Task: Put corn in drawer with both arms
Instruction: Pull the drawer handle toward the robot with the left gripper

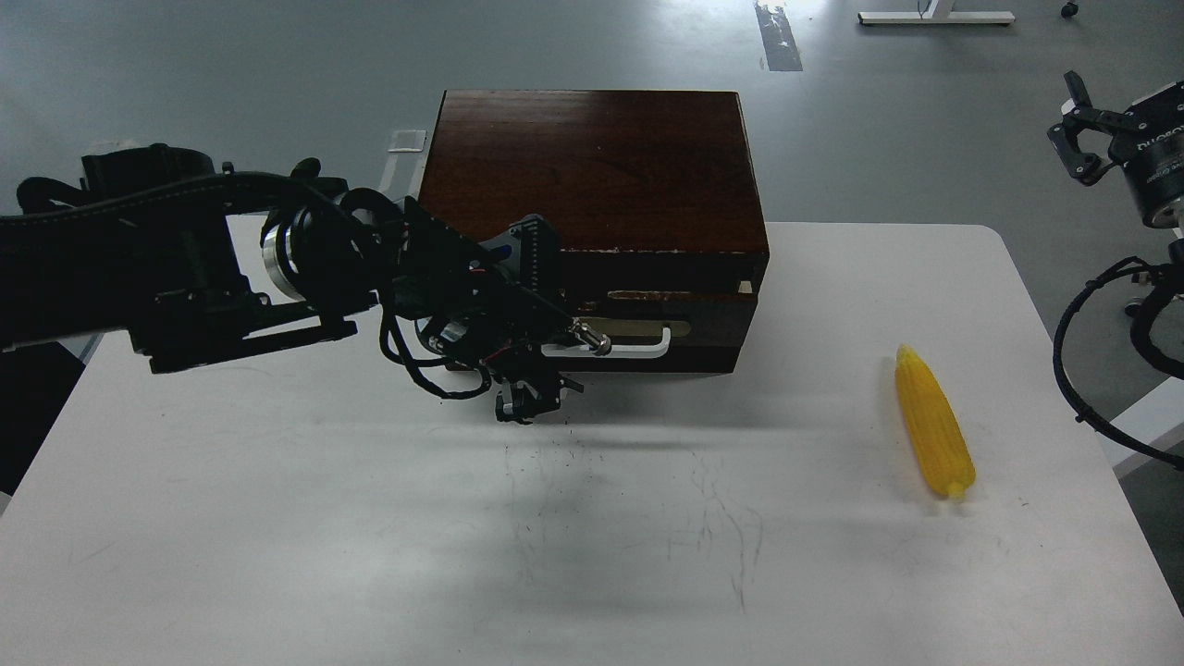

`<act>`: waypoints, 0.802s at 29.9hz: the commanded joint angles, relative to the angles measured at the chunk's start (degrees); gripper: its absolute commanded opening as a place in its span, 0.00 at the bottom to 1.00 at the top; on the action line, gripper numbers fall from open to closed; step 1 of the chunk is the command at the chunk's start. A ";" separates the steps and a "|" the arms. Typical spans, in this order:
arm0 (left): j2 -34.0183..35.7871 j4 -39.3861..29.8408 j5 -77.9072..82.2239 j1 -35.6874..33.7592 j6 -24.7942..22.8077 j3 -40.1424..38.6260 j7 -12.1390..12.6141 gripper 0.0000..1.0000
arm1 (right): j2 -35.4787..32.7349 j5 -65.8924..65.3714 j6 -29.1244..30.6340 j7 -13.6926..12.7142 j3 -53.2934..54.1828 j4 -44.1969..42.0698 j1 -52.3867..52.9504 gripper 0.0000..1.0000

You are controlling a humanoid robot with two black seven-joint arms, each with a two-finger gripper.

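The corn (pixel 934 435) lies on the white table (pixel 277 518) at the right, its tapered end pointing away from me. The dark brown box (pixel 592 166) stands at the table's far middle. Its drawer (pixel 708 326) is pulled out a little, with a strip of pale wood showing along its top edge. My left gripper (pixel 566 356) is closed around the left end of the white bar handle (pixel 643 350). My right gripper (pixel 1075 125) hangs open and empty off the table's far right, well above the corn.
The left arm and its cables (pixel 185 268) cross the table's left side in front of the box's left corner. Right-arm cables (pixel 1091 370) loop by the table's right edge. Scuff marks (pixel 638 499) are on the table in front of the box.
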 commanded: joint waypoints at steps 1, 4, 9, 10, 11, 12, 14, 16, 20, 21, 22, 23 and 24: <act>0.27 -2.41 -0.13 -0.06 -1.33 -0.10 0.00 0.47 | -0.25 0.00 0.00 0.00 -0.01 -0.04 0.00 1.00; 0.27 -2.77 -0.13 -0.15 -1.42 -0.10 0.00 0.48 | -0.25 0.00 0.00 0.00 -0.01 -0.04 0.00 1.00; 0.45 -3.82 -0.13 -0.41 -1.86 -0.10 0.00 0.48 | -0.34 0.00 0.00 0.00 -0.01 -0.12 0.00 1.00; 0.45 -4.00 -0.13 -0.41 -1.95 -0.10 0.00 0.48 | -0.34 0.00 0.00 0.00 -0.01 -0.21 0.00 1.00; 0.54 -4.52 -0.13 -0.41 -2.30 -0.10 0.00 0.48 | -0.34 0.00 0.00 -0.09 -0.01 -0.39 0.00 1.00; 0.54 -4.96 -0.13 -0.41 -2.65 -0.10 0.00 0.48 | -0.34 0.00 0.00 0.00 -0.01 -0.47 0.00 1.00; 0.45 -5.23 -0.13 -0.41 -2.91 -0.10 0.00 0.48 | -0.34 0.00 0.00 0.00 -0.01 -0.48 0.00 1.00; 0.45 -5.84 -0.13 -0.41 -3.27 -0.19 0.00 0.48 | -0.34 0.00 0.00 0.00 -0.01 -0.48 0.00 1.00; 0.54 -7.16 -0.13 -0.50 -3.71 -0.36 0.00 0.48 | -0.34 0.00 0.00 0.00 -0.01 -0.74 0.00 1.00; 0.71 -7.77 -0.13 -0.50 -3.80 -0.36 0.00 0.48 | -0.43 0.00 0.00 -0.09 -0.01 -0.74 0.00 1.00; 0.80 -8.13 -0.13 -0.50 -3.80 -0.45 0.00 0.47 | -0.43 0.00 0.00 0.00 -0.01 -0.74 0.00 1.00; 1.32 -8.56 -0.13 -0.59 -3.80 -0.54 0.00 0.48 | -0.43 0.00 0.00 0.00 -0.01 -0.74 0.00 1.00; 1.59 -8.74 -0.13 -0.59 -3.97 -0.62 0.00 0.48 | -0.43 0.00 0.00 0.00 -0.01 -0.74 0.00 1.00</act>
